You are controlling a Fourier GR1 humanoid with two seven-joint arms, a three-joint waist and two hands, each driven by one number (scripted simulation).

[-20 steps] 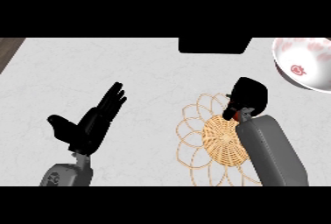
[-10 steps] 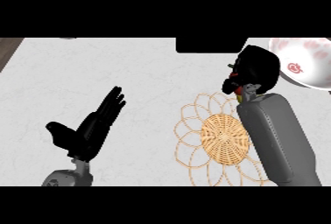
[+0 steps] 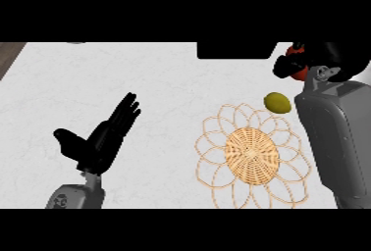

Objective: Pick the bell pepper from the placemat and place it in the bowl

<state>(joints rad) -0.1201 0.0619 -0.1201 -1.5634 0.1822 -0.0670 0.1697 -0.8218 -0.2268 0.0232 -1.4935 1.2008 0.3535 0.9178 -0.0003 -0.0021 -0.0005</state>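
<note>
Up near the top right corner, a red bell pepper (image 3: 296,61) shows only in part, as a red patch among the curled black fingers (image 3: 284,66) of the right hand (image 3: 326,54). That hand is wrapped around the pepper and hides most of it. The pepper is held off the placemat, above the pale table (image 3: 145,78), close to the far edge of the view. The grey right forearm (image 3: 334,142) runs down the right side from the hand to the lower edge, just to the right of the placemat.

Just below the held pepper, a small yellow-green fruit (image 3: 277,102), possibly a lemon, lies on the table at the upper right edge of the placemat, beside the forearm. The placemat (image 3: 250,154) is round and woven, with a tan solid centre and a border of open looping petals. It lies flat on the table right of centre.

A dark rectangular object (image 3: 235,50) sits at the far edge of the table, left of the right hand.

At lower left, the left hand (image 3: 98,139) rests open, fingers straight and pointing up and to the right, thumb spread, holding nothing. A brown strip (image 3: 9,54) shows at the top left corner.
</note>
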